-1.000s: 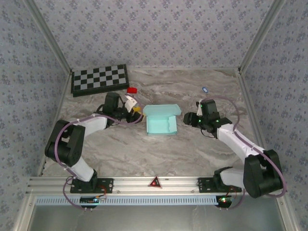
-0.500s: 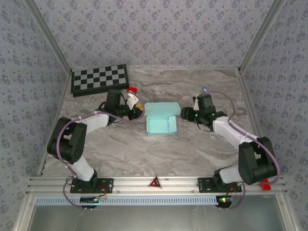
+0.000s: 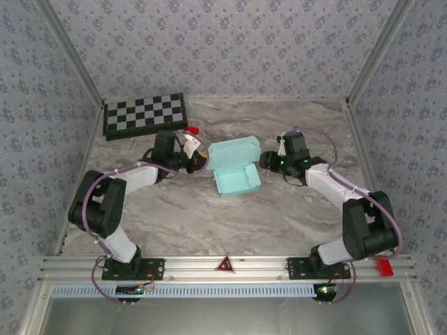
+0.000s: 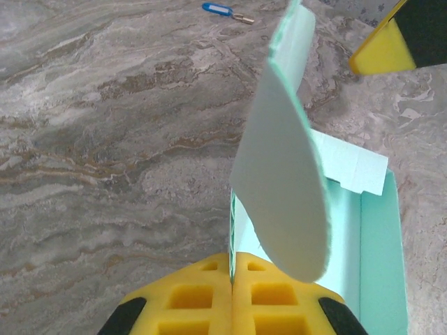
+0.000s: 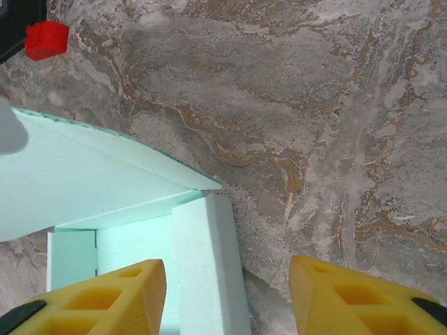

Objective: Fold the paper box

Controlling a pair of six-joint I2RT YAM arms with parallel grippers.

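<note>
Pale blue card, the box (image 3: 236, 171) sits mid-table (image 3: 279, 216) in the top view. Its lid is up, and it lies between the left gripper (image 3: 202, 160) and the right gripper (image 3: 267, 161). The checkerboard (image 3: 145, 115) is well behind.

Left wrist: the yellow fingers (image 4: 195, 303) are pinched together on a thin box wall, and a rounded flap (image 4: 279, 195) rises above them. A blue key tag (image 4: 213, 8) lies far off.

Right wrist: the fingers (image 5: 105, 296) stand apart with a box wall between them. A red block (image 5: 47, 38) lies beyond.
</note>
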